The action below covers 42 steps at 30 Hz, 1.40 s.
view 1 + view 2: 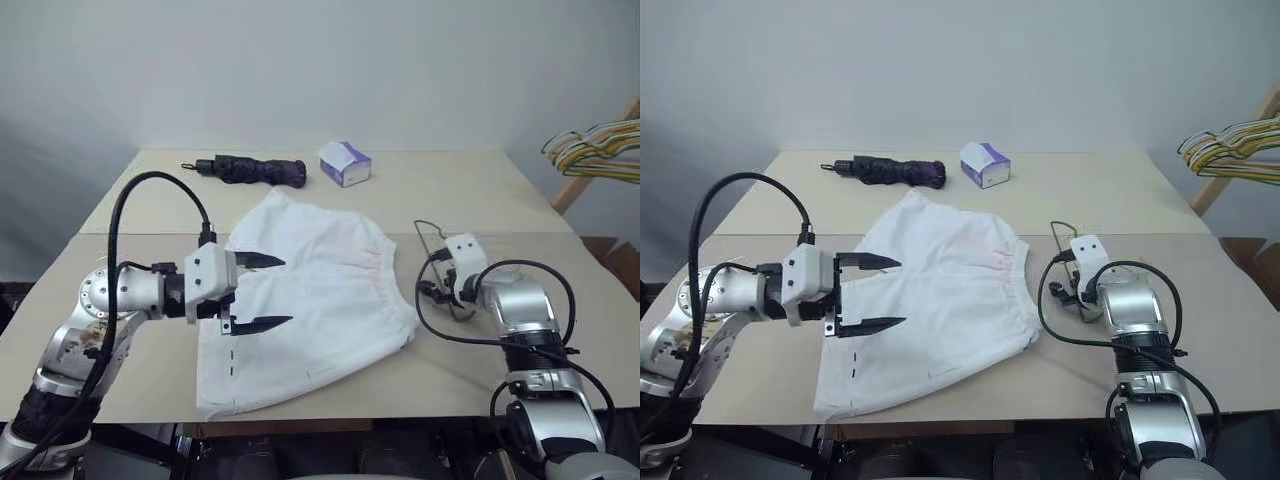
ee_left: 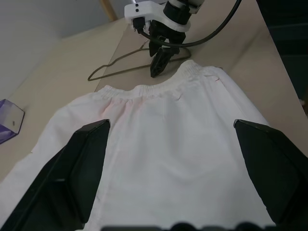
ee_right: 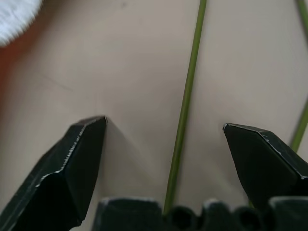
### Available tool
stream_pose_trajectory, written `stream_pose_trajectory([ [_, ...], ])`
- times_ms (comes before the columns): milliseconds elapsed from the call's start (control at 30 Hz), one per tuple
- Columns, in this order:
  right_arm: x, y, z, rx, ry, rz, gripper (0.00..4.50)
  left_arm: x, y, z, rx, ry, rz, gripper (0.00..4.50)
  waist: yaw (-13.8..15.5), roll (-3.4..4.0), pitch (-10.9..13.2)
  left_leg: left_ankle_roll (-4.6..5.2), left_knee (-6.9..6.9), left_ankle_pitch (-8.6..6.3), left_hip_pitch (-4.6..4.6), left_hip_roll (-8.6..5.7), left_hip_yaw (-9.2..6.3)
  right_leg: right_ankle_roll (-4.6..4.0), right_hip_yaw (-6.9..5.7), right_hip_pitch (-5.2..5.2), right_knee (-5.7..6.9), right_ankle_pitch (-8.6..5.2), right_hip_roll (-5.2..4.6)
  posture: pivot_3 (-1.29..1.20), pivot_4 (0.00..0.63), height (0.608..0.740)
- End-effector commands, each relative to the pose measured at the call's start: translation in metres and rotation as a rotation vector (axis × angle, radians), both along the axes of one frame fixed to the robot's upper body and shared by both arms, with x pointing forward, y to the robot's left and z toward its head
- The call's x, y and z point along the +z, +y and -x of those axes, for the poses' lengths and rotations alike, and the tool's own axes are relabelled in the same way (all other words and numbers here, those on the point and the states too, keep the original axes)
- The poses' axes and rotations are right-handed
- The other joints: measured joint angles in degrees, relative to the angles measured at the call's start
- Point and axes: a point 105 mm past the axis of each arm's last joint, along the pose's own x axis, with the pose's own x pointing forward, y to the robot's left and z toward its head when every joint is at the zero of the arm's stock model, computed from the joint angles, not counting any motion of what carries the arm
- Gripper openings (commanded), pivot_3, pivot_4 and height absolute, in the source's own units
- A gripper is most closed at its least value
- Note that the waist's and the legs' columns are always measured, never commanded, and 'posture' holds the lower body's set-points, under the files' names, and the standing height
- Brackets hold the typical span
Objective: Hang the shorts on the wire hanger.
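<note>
The white shorts (image 1: 330,290) lie spread flat on the middle of the table, with the gathered waistband (image 2: 144,89) towards the right arm. My left gripper (image 1: 284,291) hovers well above their left half, pointing right, open and empty. The wire hanger (image 2: 120,67) lies flat on the table just past the waistband, thin and olive. My right gripper (image 3: 164,122) points down over it and is open. One straight wire of the hanger (image 3: 186,96) runs between the two fingers, which do not touch it. In the left eye view the right hand (image 1: 462,268) covers most of the hanger.
A folded dark umbrella (image 1: 250,170) and a purple and white box (image 1: 345,163) sit at the back of the beige table (image 1: 480,195). A bunch of coloured hangers (image 1: 595,150) hangs off the table at the far right. The table's front edge is close below the shorts.
</note>
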Motion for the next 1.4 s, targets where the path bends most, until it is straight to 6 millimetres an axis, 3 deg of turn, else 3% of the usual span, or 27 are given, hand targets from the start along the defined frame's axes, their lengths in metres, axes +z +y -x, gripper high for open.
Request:
stream_pose_trajectory([
  [33,0.002,-0.002,-0.001,-0.014,0.014,-0.021,3.54,0.014,-0.004,-0.002,-0.02,-0.071,0.011,4.5,-0.24,0.0,0.0,0.0,0.0,0.0,0.0,0.0,-0.04,0.0,-0.01,0.01,-0.01,0.0,0.01,-0.03,0.0,0.74],
  [367,-0.015,-0.015,0.006,-0.068,0.077,0.027,0.05,0.007,-0.007,-0.004,-0.019,-0.09,-0.039,4.5,-0.54,-0.03,-0.03,0.0,0.0,0.0,0.01,0.0,-0.09,0.01,-0.04,0.07,-0.04,-0.01,0.02,-0.03,0.0,0.74],
  [500,-0.013,-0.021,0.004,-0.074,0.035,0.101,0.02,0.006,-0.008,-0.008,-0.003,-0.094,-0.034,4.5,-0.52,-0.05,-0.04,0.0,0.0,0.0,0.16,0.0,-0.14,0.01,-0.08,0.28,-0.1,-0.01,0.02,-0.03,0.0,0.74],
  [600,0.006,-0.024,-0.006,-0.093,-0.089,0.13,0.02,0.002,-0.006,-0.019,0.078,-0.075,-0.071,4.5,-0.41,-0.04,-0.03,0.0,0.0,0.0,0.34,-0.01,-0.29,0.01,-0.23,0.62,-0.28,-0.01,0.02,-0.03,0.0,0.74],
  [733,0.057,-0.016,-0.017,-0.085,-0.35,0.139,0.02,0.024,-0.009,-0.056,0.358,0.04,0.188,4.5,0.05,0.04,0.03,0.0,0.0,0.0,0.26,-0.06,-0.46,0.07,-0.29,0.63,-0.32,0.0,-0.02,-0.03,0.0,0.74],
  [800,0.074,-0.008,-0.017,-0.041,-0.44,0.156,0.02,0.035,-0.013,-0.065,0.422,0.135,0.34,4.5,-0.07,0.04,0.03,0.01,0.01,0.0,0.11,-0.07,-0.66,0.12,-0.27,0.47,-0.3,0.02,-0.02,-0.03,0.0,0.74],
  [900,0.098,0.012,-0.011,0.103,-0.576,0.172,0.02,0.054,-0.028,-0.068,0.426,0.327,0.615,4.5,-0.43,0.04,0.02,0.01,0.01,0.0,-0.14,-0.09,-0.97,0.13,-0.21,0.2,-0.25,0.02,0.01,-0.04,0.0,0.74],
  [1000,0.126,0.044,0.001,0.29,-0.791,0.138,0.02,0.075,-0.041,-0.065,0.327,0.574,0.947,4.5,-0.41,0.02,0.02,0.01,0.07,0.0,-0.34,-0.15,-1.07,0.16,-0.19,0.04,-0.19,0.04,-0.03,-0.04,0.0,0.74],
  [1100,0.143,0.07,0.018,0.429,-0.94,0.113,0.02,0.082,-0.044,-0.07,0.305,0.758,1.162,4.5,-0.63,0.01,0.02,0.0,0.14,0.0,-0.32,-0.15,-1.09,0.19,-0.13,0.04,-0.08,0.05,-0.05,-0.04,0.0,0.74],
  [1233,0.15,0.1,0.042,0.62,-1.029,0.06,0.02,0.083,-0.053,-0.07,0.3,0.832,1.212,4.5,-0.62,0.0,0.02,-0.01,0.15,0.0,-0.26,-0.18,-1.11,0.18,-0.09,0.05,-0.02,0.05,0.0,-0.04,0.0,0.74],
  [1400,0.159,0.122,0.059,0.708,-1.103,-0.002,0.02,0.09,-0.055,-0.075,0.323,0.835,1.25,4.5,-0.04,-0.01,0.02,-0.03,0.14,0.01,-0.27,-0.24,-1.1,0.17,-0.1,0.07,-0.08,0.05,-0.01,-0.04,0.0,0.74],
])
